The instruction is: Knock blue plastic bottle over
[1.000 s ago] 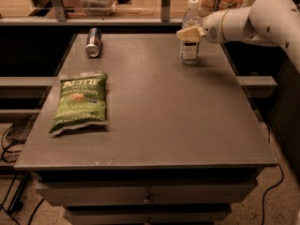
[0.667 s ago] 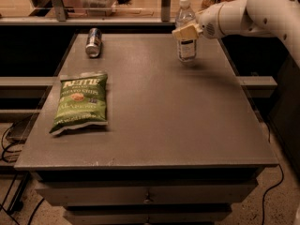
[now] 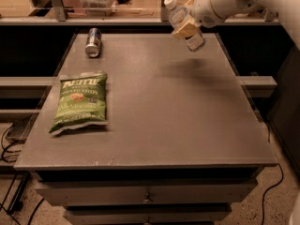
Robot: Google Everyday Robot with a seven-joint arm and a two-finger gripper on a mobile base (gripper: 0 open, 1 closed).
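gripper (image 3: 186, 28) clamps the bottle (image 3: 177, 14) above the table's (image 3: 154, 125) far right; bottle tilted, cap pointing up-left.

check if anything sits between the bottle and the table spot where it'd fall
Nothing visible does. The gripper is shut on the blue plastic bottle, holding it tilted over the far right part of the table, and the surface beneath is bare. The can and the chip bag lie on the left side.

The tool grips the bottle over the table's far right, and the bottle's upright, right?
Not upright: the camera view shows the blue plastic bottle tilted, cap leaning left. The tool does grip it over the table's far right.
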